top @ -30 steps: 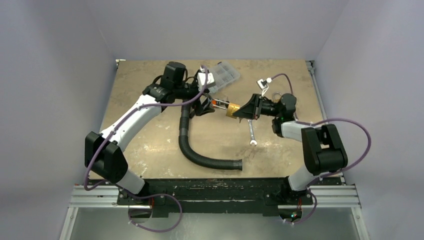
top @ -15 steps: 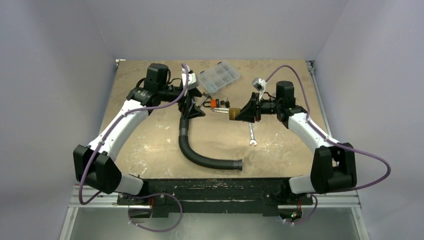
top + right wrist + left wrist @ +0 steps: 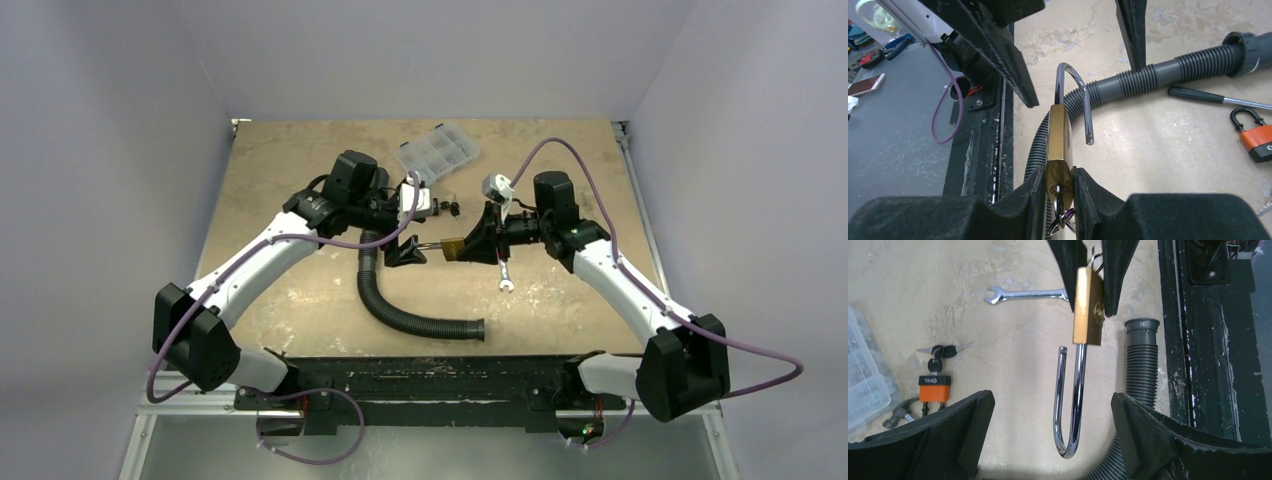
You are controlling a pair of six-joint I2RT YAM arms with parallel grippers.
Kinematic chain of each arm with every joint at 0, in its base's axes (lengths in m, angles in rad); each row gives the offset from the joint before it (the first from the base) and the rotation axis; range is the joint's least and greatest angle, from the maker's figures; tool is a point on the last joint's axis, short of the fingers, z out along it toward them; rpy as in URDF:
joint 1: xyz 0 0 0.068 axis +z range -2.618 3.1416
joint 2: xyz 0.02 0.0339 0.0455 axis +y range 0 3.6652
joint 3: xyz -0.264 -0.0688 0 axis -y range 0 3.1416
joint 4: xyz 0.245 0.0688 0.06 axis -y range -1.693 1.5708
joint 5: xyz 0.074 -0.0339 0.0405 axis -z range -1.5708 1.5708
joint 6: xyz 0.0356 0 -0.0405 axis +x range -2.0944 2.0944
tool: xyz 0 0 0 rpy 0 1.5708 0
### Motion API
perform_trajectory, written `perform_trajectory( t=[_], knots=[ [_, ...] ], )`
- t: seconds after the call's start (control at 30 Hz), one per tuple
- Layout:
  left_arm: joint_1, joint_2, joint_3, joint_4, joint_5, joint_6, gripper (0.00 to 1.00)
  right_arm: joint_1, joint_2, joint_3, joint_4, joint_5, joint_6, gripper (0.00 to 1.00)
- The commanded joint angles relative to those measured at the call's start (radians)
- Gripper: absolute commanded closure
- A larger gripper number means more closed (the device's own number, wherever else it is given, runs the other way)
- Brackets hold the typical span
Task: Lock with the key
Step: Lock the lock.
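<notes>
My right gripper [image 3: 1058,192] is shut on the brass padlock [image 3: 1058,140], held above the table with the key [image 3: 1060,202] in its keyhole. Its long chrome shackle [image 3: 1074,95] stands open and points toward my left gripper [image 3: 1050,435]. The left gripper is open, its jaws either side of the shackle bend [image 3: 1068,440] without touching it. In the top view the padlock [image 3: 453,248] hangs between the left gripper [image 3: 412,250] and the right gripper [image 3: 476,247].
An orange padlock [image 3: 934,389] with a bunch of keys [image 3: 943,351] lies on the table. A spanner [image 3: 504,270], a grey corrugated hose [image 3: 400,305], a clear parts box [image 3: 438,151] and a hammer [image 3: 1218,97] also lie there.
Both arms moved toward the near side and centre. The left gripper came round the shackle's bend; the right gripper carried the brass padlock toward the near side to meet it.
</notes>
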Motion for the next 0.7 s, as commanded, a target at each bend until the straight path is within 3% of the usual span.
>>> perform_trajectory(
  t=[0.0, 0.4, 0.67],
  knots=[
    [-0.004, 0.013, -0.011, -0.053, -0.029, 0.074, 0.07, 0.012, -0.071, 0.020, 0.054, 0.024, -0.009, 1.00],
    [-0.053, 0.036, -0.048, -0.023, -0.062, 0.039, 0.30, 0.029, -0.073, 0.013, 0.127, 0.032, 0.069, 1.00],
    [-0.067, 0.046, -0.042, -0.013, -0.063, 0.030, 0.55, 0.035, -0.072, 0.008, 0.124, 0.034, 0.074, 1.00]
  ],
)
